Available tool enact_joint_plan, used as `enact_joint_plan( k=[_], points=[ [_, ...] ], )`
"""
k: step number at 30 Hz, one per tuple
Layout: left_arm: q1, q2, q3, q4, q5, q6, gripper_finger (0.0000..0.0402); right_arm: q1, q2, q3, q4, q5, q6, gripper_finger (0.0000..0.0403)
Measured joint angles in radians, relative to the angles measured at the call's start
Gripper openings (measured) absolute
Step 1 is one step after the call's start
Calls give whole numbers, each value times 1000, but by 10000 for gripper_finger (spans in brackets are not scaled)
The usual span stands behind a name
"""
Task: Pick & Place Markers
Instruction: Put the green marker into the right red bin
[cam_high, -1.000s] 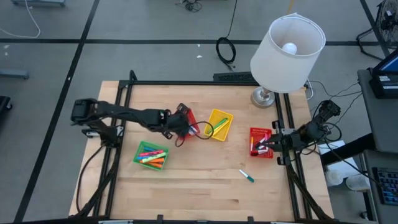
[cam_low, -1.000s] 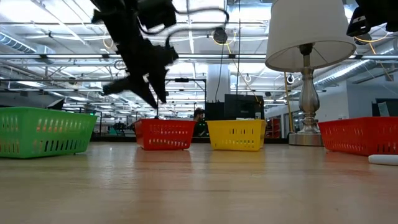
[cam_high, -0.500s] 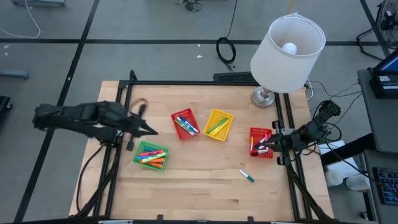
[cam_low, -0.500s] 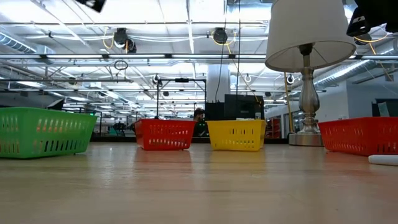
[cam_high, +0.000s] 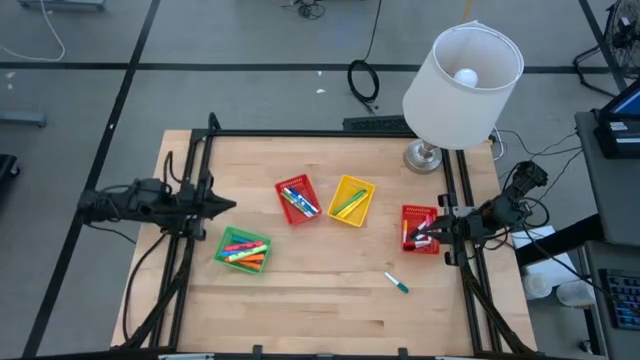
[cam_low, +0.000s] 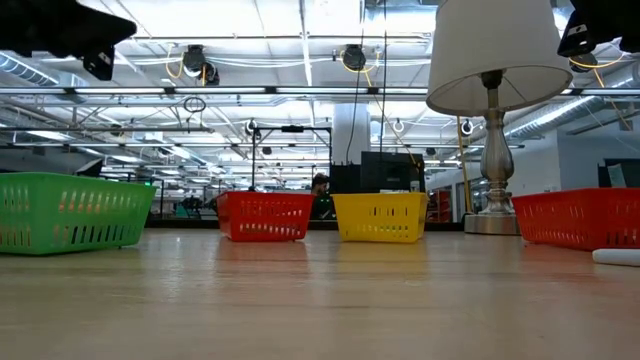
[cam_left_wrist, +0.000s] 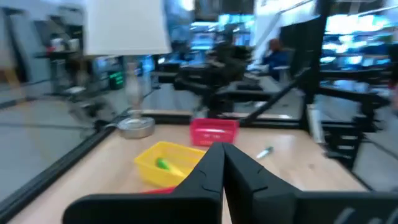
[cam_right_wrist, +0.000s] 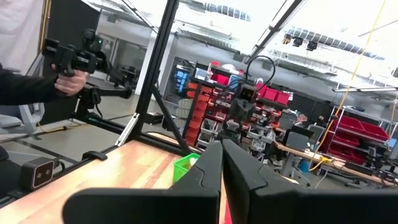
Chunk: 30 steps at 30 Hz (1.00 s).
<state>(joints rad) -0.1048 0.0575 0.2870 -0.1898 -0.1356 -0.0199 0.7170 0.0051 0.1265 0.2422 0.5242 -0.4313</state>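
Coloured markers lie in the green basket (cam_high: 244, 250) and the middle red basket (cam_high: 297, 199). A green marker lies in the yellow basket (cam_high: 352, 199). One loose green-and-white marker (cam_high: 398, 283) rests flat on the wood at the near right, also seen as the marker (cam_low: 615, 256). My left gripper (cam_high: 228, 205) is shut and empty, level, at the table's left edge beyond the green basket; its fingers meet in the left wrist view (cam_left_wrist: 222, 152). My right gripper (cam_high: 417, 238) is shut and empty above the right red basket (cam_high: 420, 228), its fingers together (cam_right_wrist: 221, 149).
A lamp with a white shade (cam_high: 462, 70) stands on its metal base (cam_high: 425, 157) at the far right corner. A black frame (cam_high: 330, 133) rims the table. A person's hand (cam_right_wrist: 68, 62) holds a device in the room beyond the table.
My left gripper has drawn back from the middle red basket toward the table's left edge, turning to point level as the arm folded in. The baskets and the loose marker have stayed where they were.
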Motion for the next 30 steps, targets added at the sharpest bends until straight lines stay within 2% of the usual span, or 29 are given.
enact_joint_plan(
  k=[2,6,8,12,15,19,30],
  points=[
    [-1,-54,-27,-10,39,7,3,0,0,0,0,0,0,0],
    [-1,-51,-46,-12,17,7,2,-1,1,0,2,3,-8,0],
    [-1,-42,-75,74,12,8,2,-6,3,-11,21,4,-24,0],
    [-1,-46,-137,157,71,44,2,-22,4,-60,110,16,-74,0],
    [-1,-45,-192,166,45,33,1,-32,2,-91,203,35,-108,0],
    [-1,-48,-243,247,31,26,1,-42,3,-100,217,27,-108,0],
    [-1,-51,-270,219,64,59,1,-42,4,-102,199,54,-108,0]
  ],
)
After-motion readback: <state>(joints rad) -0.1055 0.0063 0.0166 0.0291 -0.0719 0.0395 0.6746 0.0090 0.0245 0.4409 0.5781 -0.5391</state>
